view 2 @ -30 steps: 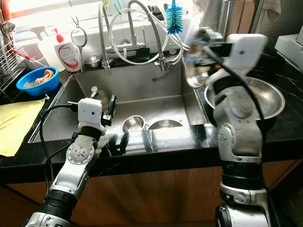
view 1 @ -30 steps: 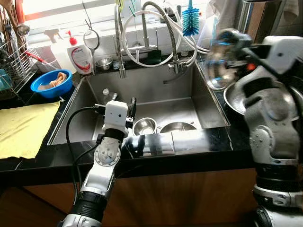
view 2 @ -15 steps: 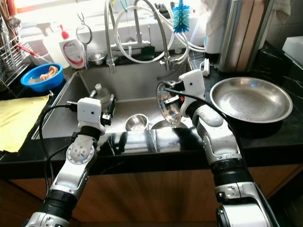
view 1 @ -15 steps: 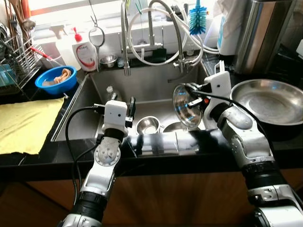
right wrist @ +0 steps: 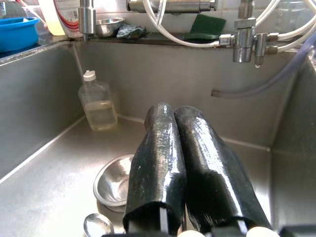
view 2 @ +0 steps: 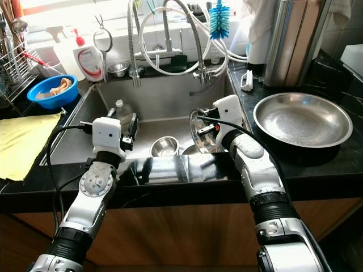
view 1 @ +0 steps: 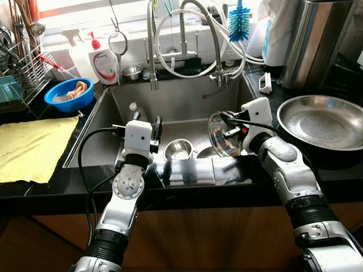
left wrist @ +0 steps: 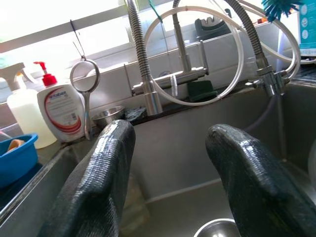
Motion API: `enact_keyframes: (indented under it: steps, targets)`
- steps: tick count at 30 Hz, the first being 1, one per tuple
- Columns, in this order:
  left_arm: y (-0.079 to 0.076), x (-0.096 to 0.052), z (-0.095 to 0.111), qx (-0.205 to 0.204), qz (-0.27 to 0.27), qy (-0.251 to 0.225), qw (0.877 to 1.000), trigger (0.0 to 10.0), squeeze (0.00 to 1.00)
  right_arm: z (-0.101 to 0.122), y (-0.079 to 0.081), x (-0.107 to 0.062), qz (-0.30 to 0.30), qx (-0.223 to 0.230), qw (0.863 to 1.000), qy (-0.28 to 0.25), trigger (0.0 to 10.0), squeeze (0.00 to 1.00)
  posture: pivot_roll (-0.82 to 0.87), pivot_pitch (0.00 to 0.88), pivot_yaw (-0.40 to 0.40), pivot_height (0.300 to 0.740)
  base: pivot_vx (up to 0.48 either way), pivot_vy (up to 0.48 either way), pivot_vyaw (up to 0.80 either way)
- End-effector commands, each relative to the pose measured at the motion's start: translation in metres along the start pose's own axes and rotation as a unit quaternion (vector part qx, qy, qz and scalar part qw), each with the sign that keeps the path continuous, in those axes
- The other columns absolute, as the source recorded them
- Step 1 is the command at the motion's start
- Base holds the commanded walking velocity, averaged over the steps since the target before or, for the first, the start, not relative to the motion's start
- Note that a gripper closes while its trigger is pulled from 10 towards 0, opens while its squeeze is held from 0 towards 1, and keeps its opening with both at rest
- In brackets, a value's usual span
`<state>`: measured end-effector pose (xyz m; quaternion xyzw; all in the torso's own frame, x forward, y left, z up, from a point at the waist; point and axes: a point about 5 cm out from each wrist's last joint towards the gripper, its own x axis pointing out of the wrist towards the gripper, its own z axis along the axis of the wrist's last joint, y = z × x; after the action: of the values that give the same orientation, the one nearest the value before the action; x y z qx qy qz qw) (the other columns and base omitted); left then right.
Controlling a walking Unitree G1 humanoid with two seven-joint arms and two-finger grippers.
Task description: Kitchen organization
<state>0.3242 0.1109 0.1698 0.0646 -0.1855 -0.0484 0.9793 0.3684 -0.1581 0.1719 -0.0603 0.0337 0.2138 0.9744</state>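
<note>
Right end effector (view 1: 227,129) pinched shut on rim of glass lid (view 1: 217,135), held tilted on edge over sink (view 1: 187,99); lower it slow, steer past small steel bowl (view 1: 177,149), keep grip firm since it's thin, clear, slippery; left end effector (left wrist: 168,168) spread wide, empty, above sink front by bench (view 1: 187,175) edge

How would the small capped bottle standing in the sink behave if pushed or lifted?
The bottle looks partly filled, so probably light, with liquid sloshing. Tall and narrow on the smooth steel sink, it may tip or slide if nudged.
</note>
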Motion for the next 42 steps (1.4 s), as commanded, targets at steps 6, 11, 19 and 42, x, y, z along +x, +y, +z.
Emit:
enact_keyframes:
  steps: [6, 11, 19, 42]
  targets:
    - [0.003, -0.003, -0.003, 0.011, -0.002, 0.009, 1.0, 10.0, 0.0, 0.006, 0.001, 0.005, -0.002, -0.005, 1.0, -0.012, 10.0, 0.0, -0.22, 0.0, 0.129, 0.74, 0.0, 0.0, 0.0]
    - [0.003, -0.004, -0.003, 0.01, 0.0, 0.01, 1.0, 10.0, 0.0, 0.002, 0.001, 0.004, -0.001, -0.003, 1.0, -0.005, 10.0, 0.69, -0.21, 0.0, 0.118, 0.74, 0.0, 0.0, 0.0]
    - [0.003, -0.006, -0.003, 0.01, 0.001, 0.011, 1.0, 10.0, 0.0, 0.002, 0.001, 0.006, -0.004, -0.006, 1.0, -0.003, 10.0, 0.34, -0.21, 0.0, 0.112, 0.74, 0.0, 0.0, 0.0]
    - [-0.001, -0.005, -0.005, 0.005, -0.007, 0.02, 1.0, 10.0, 0.0, 0.057, -0.024, -0.027, -0.108, -0.079, 0.991, -0.029, 10.0, 1.0, -0.24, 0.0, 0.131, 0.74, 0.0, 0.0, 0.0]
